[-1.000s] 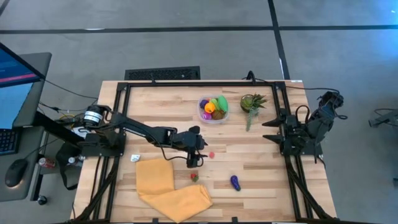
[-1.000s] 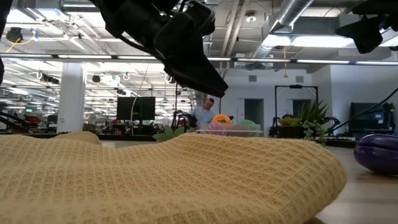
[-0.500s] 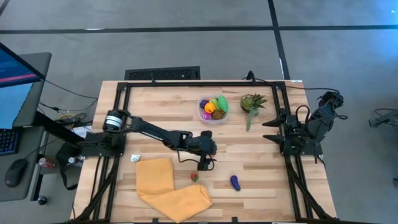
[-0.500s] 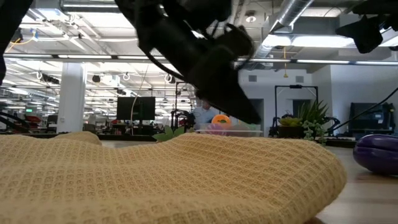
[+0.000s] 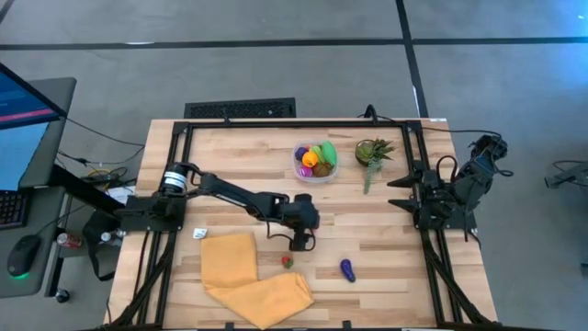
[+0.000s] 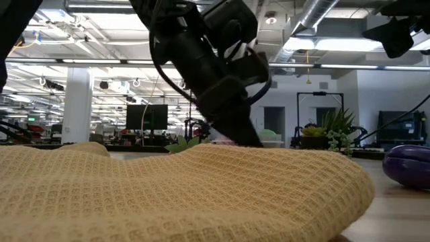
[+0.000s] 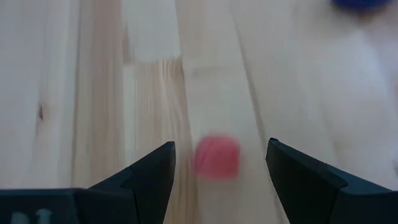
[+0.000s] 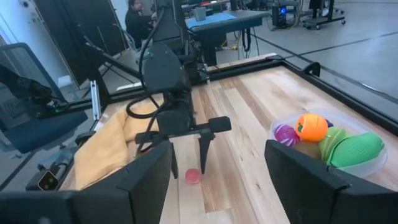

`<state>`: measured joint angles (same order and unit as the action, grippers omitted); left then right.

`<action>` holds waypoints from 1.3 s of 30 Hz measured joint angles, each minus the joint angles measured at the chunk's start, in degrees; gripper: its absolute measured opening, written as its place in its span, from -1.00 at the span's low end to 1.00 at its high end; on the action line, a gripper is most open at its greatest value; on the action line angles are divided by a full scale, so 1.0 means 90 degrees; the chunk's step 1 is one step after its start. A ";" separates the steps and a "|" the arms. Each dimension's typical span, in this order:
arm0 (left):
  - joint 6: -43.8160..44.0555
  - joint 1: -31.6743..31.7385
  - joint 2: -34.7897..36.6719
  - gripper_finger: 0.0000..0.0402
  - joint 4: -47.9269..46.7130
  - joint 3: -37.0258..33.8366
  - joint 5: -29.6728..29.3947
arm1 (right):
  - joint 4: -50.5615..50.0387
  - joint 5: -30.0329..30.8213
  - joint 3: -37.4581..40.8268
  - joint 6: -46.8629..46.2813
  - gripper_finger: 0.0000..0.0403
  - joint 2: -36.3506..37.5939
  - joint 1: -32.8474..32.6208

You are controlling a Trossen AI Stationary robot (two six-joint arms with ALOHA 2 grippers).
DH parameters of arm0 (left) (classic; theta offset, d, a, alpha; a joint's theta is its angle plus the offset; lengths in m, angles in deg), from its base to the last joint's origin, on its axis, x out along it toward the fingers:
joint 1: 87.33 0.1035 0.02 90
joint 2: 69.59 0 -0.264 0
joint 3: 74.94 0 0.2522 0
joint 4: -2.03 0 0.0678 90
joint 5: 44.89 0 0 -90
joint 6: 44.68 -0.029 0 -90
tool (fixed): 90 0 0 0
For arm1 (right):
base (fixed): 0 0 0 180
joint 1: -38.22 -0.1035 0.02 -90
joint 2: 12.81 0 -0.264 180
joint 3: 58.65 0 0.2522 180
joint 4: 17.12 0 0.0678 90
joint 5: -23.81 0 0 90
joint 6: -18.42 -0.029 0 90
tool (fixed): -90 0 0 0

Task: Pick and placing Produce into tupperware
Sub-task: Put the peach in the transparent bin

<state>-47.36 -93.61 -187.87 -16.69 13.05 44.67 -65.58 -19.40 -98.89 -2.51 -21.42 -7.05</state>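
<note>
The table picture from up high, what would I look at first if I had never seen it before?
Probably the left gripper in the middle of the wooden table, fingers open, pointing down at a small red piece lying between them. Next, the clear tupperware near the far edge, filled with bright toy produce, beside a little potted plant. A yellow cloth is crumpled at the near edge, with a purple piece to its right.
</note>
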 joint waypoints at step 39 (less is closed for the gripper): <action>0.0095 0.0002 0.0000 -0.05 -0.0005 -0.0007 0.0065 | -0.0001 0.0002 0.0000 -0.0002 0.40 0.0000 0.0001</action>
<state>-46.51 -93.59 -187.87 -16.73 12.99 45.25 -65.59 -19.38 -98.89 -2.53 -21.42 -7.04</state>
